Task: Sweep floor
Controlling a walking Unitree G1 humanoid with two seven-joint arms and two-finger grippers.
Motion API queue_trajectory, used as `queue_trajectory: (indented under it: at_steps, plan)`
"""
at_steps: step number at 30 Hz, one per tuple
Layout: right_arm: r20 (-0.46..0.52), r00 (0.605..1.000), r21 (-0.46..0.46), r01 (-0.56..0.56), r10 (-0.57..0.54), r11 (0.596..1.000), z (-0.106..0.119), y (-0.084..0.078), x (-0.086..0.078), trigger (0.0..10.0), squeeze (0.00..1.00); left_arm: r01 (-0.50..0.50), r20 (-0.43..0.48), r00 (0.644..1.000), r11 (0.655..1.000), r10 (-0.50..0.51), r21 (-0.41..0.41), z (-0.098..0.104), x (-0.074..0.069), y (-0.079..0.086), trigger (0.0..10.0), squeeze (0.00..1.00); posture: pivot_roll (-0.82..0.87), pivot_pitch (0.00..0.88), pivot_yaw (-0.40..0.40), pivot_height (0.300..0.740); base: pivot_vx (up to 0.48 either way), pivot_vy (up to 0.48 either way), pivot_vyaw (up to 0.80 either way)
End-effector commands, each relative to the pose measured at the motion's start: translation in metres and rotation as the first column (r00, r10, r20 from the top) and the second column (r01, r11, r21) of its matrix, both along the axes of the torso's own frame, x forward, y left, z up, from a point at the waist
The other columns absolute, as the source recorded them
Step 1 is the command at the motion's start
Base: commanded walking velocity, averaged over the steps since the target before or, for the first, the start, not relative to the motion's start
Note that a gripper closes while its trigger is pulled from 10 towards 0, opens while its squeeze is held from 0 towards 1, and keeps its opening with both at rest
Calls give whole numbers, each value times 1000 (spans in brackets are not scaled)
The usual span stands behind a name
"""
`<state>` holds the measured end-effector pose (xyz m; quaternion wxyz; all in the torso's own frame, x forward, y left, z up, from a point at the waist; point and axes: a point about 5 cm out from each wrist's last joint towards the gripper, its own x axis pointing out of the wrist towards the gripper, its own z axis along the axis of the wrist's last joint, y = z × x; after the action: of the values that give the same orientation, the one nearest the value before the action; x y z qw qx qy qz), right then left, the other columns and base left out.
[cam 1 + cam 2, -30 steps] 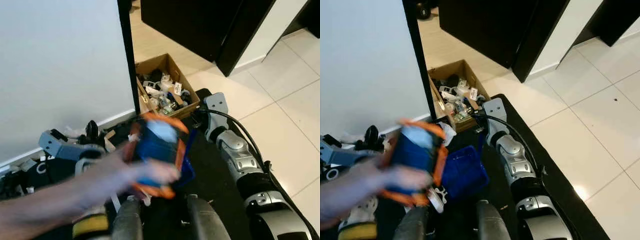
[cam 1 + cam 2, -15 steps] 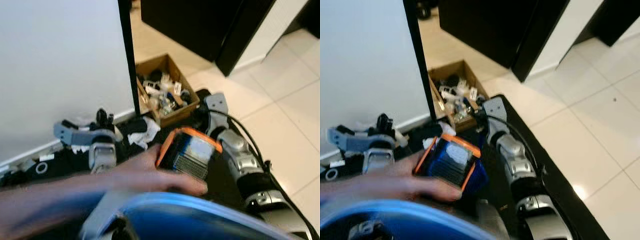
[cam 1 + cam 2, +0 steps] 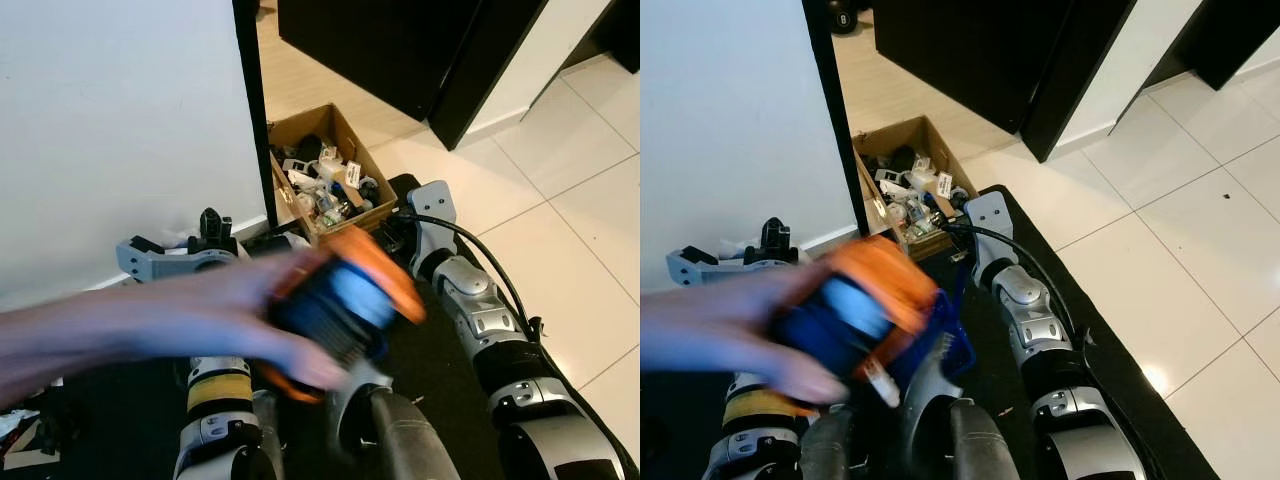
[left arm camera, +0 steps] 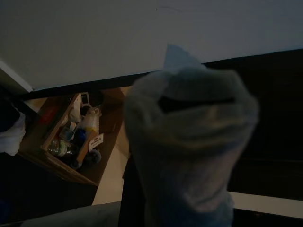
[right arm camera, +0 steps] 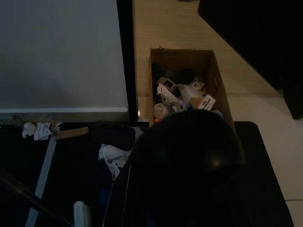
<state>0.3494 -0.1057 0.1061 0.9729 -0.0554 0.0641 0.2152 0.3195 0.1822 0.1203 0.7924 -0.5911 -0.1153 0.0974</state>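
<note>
A person's arm [image 3: 130, 325] reaches in from the left across my front, blurred by motion. The hand holds a blue block with an orange frame [image 3: 345, 295] above my lap. My left gripper [image 3: 165, 258] moves low by the white wall, beyond the person's arm. My right gripper [image 3: 430, 205] lies on the black mat beside the cardboard box [image 3: 300, 117]. In the left wrist view a blurred pale grey shape [image 4: 189, 142] covers the middle. A dark rounded shape [image 5: 184, 165] sits in front in the right wrist view.
The open cardboard box holds several small items and stands at the foot of a black door frame [image 3: 250, 110]. A blue tray [image 3: 945, 345] lies on the black mat [image 3: 1120, 370]. White tiles [image 3: 580, 200] spread to the right, dark cabinets [image 3: 400, 50] behind. A white cloth [image 5: 111, 156] lies on the mat.
The person's hand has carried the orange-framed block back over my lap. The blurred blue rim that crossed the bottom half a second ago is gone. My left arm moves; my right arm holds still.
</note>
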Motion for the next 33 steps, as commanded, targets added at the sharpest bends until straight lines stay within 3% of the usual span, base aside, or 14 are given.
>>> queue_trajectory:
  at_steps: [1, 7, 15, 22, 25, 27, 29, 33]
  plan:
    - [-113, 993, 17, -20, 22, 1000, -24, 2, -10, 10000, 0, 20, 41, 999, 996, -16, -91, 5, 1, -18, 10000, 0, -62, 277, -76, 740, 0, 0, 0]
    - [-115, 993, 22, -18, 21, 1000, -24, 4, -10, 10000, 0, 20, 90, 996, 1000, -22, 16, 22, 1, -11, 10000, 0, -56, 277, -71, 740, 0, 0, 0]
    - [-119, 993, 24, -17, 20, 1000, -25, 4, -10, 10000, 0, 28, 245, 969, 998, -39, 47, 57, -2, 1, 10000, 0, -46, 275, -71, 740, 0, 0, 0]
    - [-117, 993, 26, -17, 20, 1000, -24, 5, -9, 10000, 0, 62, 291, 952, 992, -91, 106, 71, -5, -1, 10000, 0, -41, 278, -69, 740, 0, 0, 0]
    - [-118, 993, 28, -14, 17, 1000, -25, 5, -10, 10000, 0, 77, 293, 945, 971, -143, 225, 77, -10, -4, 10000, 0, -39, 281, -65, 740, 0, 0, 0]
    - [-118, 993, 28, -14, 17, 1000, -25, 5, -10, 10000, 0, 77, 293, 945, 971, -143, 225, 77, -10, -4, 10000, 0, -39, 281, -65, 740, 0, 0, 0]
    - [-120, 993, 29, -13, 16, 1000, -26, 5, -10, 10000, 0, 68, 271, 948, 936, -168, 345, 82, -15, -1, 10000, 0, -33, 284, -65, 740, 0, 0, 0]
    - [-123, 992, 29, -12, 16, 1000, -26, 4, -10, 10000, 0, 43, 254, 955, 918, -154, 395, 83, -18, 7, 10000, 0, -28, 283, -65, 740, 0, 0, 0]
